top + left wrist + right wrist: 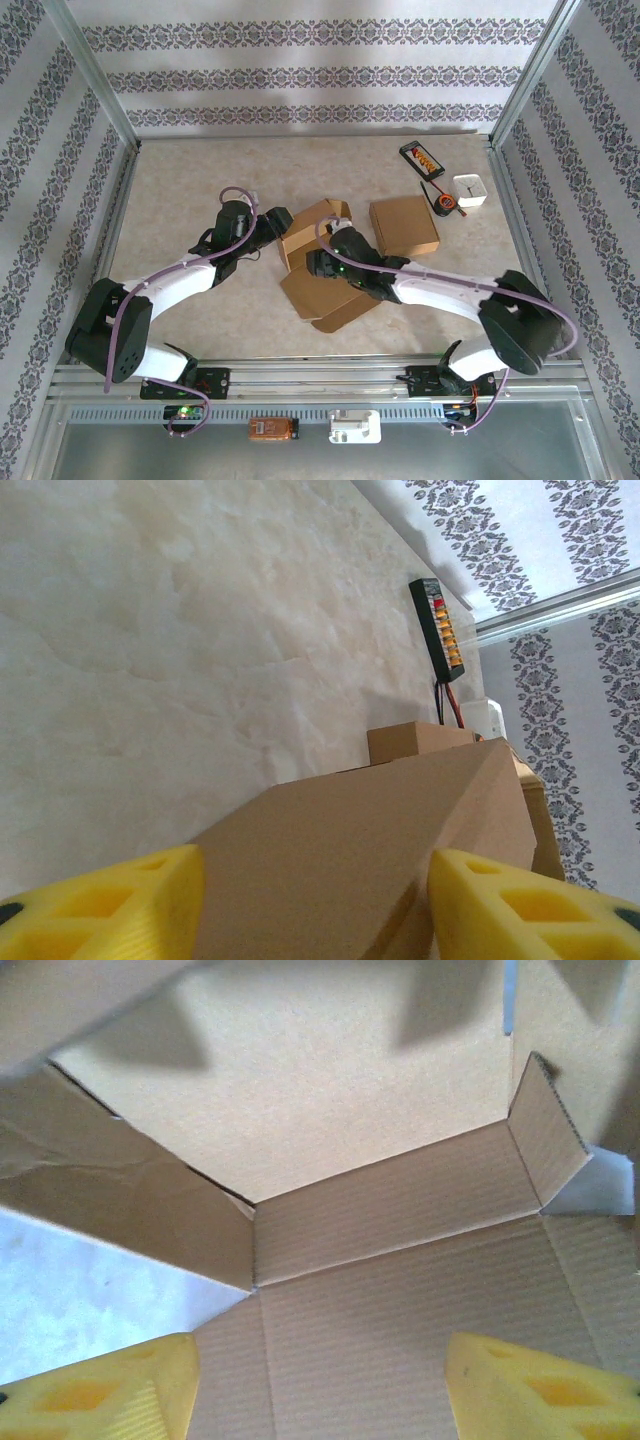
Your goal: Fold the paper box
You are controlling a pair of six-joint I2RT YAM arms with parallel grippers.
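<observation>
From above, the paper box (302,290) sits mid-table, half raised between both arms. Left wrist: the left gripper (315,870) is spread astride one wall. Right wrist: the right gripper (320,1355) is spread over the box floor (nothing pinched), so I'd expect loose walls to flop.

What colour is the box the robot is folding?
The box is plain brown cardboard. It shows best in the top external view.
</observation>
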